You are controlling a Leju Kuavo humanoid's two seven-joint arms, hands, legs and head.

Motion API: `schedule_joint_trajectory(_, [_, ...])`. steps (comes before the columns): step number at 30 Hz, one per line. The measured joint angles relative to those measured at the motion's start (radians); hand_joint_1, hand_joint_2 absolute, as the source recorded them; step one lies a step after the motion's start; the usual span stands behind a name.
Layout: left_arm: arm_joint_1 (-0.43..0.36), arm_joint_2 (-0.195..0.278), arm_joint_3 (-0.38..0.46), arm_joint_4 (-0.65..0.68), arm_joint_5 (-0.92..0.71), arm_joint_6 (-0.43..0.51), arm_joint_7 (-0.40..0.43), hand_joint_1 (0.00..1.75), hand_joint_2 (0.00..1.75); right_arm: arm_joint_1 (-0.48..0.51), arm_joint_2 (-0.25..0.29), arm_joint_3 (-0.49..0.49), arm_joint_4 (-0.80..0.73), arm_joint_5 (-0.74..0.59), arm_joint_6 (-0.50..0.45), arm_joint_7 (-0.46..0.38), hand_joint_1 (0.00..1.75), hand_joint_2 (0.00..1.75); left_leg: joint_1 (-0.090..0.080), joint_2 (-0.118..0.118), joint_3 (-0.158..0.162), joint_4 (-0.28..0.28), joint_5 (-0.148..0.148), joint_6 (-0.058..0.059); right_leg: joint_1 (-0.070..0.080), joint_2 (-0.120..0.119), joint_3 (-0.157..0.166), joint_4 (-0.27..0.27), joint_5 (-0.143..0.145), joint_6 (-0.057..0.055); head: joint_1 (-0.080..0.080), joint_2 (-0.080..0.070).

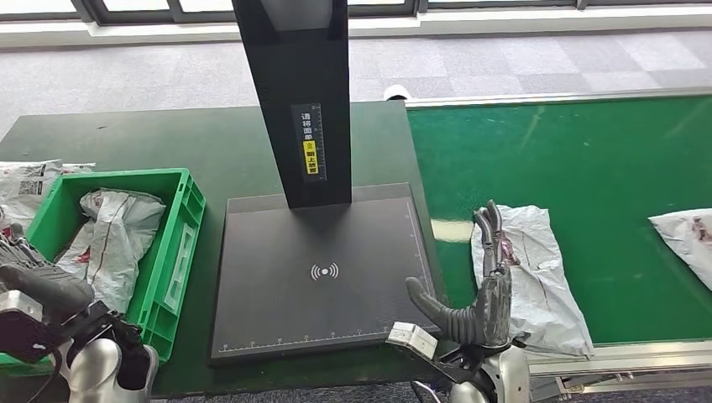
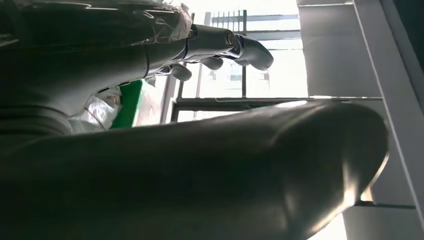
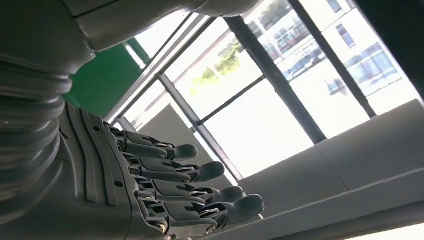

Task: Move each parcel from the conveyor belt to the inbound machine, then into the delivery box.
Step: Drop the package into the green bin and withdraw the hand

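A white plastic parcel (image 1: 529, 269) lies on the green conveyor belt (image 1: 588, 168) near its left end. My right hand (image 1: 483, 285) is raised beside the parcel's left edge, fingers straight and apart, thumb out, holding nothing; the right wrist view shows its fingers (image 3: 200, 190) extended against the windows. A second white parcel (image 1: 684, 235) lies at the belt's right edge. The black inbound machine's plate (image 1: 319, 277) is bare. A green delivery box (image 1: 180, 227) at the left holds a white parcel (image 1: 113, 235). My left hand (image 1: 38, 285) hangs low beside the box, fingers (image 2: 240, 47) loosely extended, empty.
The machine's black post (image 1: 302, 101) rises from the back of the plate. Another white parcel (image 1: 29, 185) lies on the dark table (image 1: 168, 143) to the left of the green box. The conveyor's metal frame (image 1: 621, 357) runs along the front right.
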Motion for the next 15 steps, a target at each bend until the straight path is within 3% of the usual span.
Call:
schedule_joint_trajectory(4, [0.049, -0.019, -0.062, -0.076, 0.024, -0.016, 0.001, 0.00, 0.00, 0.023, -0.001, -0.045, 0.008, 0.117, -0.004, 0.086, 0.00, 1.75, 0.000, 0.000, 0.001, 0.000, 0.000, 0.000, 0.001, 0.000, 0.000, 0.000, 0.000, 0.000, 0.000, 0.000])
schedule_joint_trajectory(8, [0.088, -0.035, -0.100, -0.122, 0.090, -0.097, 0.002, 0.00, 0.00, 0.041, -0.005, -0.089, 0.009, 0.246, -0.006, 0.165, 0.00, 1.75, 0.001, 0.000, 0.001, 0.000, 0.000, 0.000, 0.002, 0.000, 0.000, 0.000, 0.000, 0.000, 0.000, 0.000])
schedule_joint_trajectory(15, [0.120, -0.072, -0.111, -0.162, 0.108, -0.218, 0.003, 0.00, 0.00, 0.052, -0.025, -0.139, 0.022, 0.264, 0.017, 0.232, 0.00, 1.75, 0.001, 0.000, 0.001, 0.000, 0.000, 0.000, 0.001, 0.000, 0.001, 0.000, 0.000, 0.000, 0.000, 0.000])
